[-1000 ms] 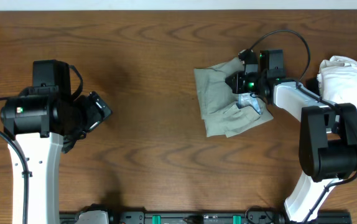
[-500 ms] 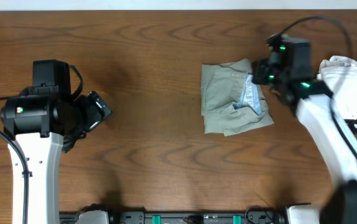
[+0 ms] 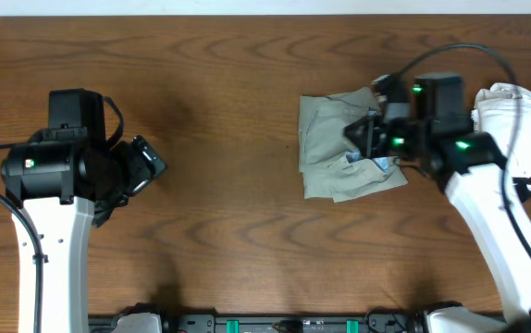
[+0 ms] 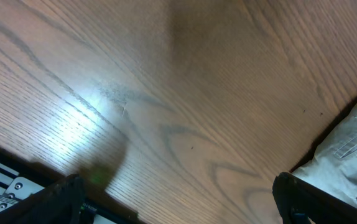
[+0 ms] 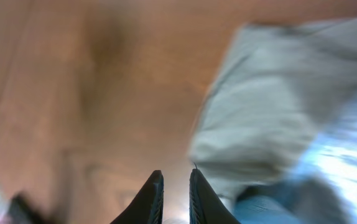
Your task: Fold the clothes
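The clothes [image 3: 326,157] are a wrinkled grey-green garment lying bunched on the table right of centre, with pale lining showing at its right side [image 3: 376,148]. My right gripper [image 3: 363,137] hovers over the garment's right half. In the blurred right wrist view its fingers [image 5: 175,193] are almost together with nothing between them, the garment [image 5: 278,93] ahead and to the right. My left gripper [image 3: 150,166] is far off at the left, open and empty [image 4: 178,199] over bare wood.
A heap of white cloth [image 3: 515,111] lies at the right edge behind the right arm. A pale stitched fabric edge [image 4: 352,155] shows at the lower right of the left wrist view. The wooden table [image 3: 228,231] lies between the arms.
The right arm pulled back to the far right off the garment, then swung back over its right half. The garment's left edge shifted slightly right. The left arm has not moved.
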### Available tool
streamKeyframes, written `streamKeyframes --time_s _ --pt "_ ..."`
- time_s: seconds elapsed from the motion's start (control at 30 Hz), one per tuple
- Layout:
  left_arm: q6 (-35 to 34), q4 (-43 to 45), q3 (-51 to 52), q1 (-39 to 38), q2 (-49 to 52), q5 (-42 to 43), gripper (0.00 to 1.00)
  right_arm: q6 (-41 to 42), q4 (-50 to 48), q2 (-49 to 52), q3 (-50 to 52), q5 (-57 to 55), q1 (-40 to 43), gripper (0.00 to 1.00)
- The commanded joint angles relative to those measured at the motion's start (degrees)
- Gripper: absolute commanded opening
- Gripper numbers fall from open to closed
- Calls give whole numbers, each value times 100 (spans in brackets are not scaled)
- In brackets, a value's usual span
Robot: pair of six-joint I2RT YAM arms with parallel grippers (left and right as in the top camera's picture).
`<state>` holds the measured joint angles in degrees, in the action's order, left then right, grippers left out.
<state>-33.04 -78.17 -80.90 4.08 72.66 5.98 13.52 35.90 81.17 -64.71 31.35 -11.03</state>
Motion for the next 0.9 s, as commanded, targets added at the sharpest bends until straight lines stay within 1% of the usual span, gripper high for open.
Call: streamKeyframes --time_s 0.0,0.17,0.23,0.33,0.4,0.5,0.7,0.77,0.87 --pt "-9 -28 24 31 33 -68 98 -291 -55 518 70 1058 -306 14" --pt "-7 -90 24 31 33 -70 98 -442 -192 1259 70 1043 -621 15" --pt "-9 -101 24 31 33 -70 98 -437 -225 1528 70 817 -660 15" --pt "-7 -107 24 31 33 -70 98 -413 -96 1858 70 125 -649 16" --pt "-7 -107 24 31 33 -70 98 -308 55 2107 70 -564 -592 16" --pt "-7 -107 24 31 33 -70 98 -315 140 2435 72 -905 -417 16" --pt "-7 -103 24 31 33 -70 98 -741 50 3027 72 -745 9 17" --pt "-9 -98 24 31 33 -70 98 -1211 -94 3244 72 -306 114 16" --pt "-9 -83 24 31 33 -70 98 -1825 -356 3582 72 761 295 11"
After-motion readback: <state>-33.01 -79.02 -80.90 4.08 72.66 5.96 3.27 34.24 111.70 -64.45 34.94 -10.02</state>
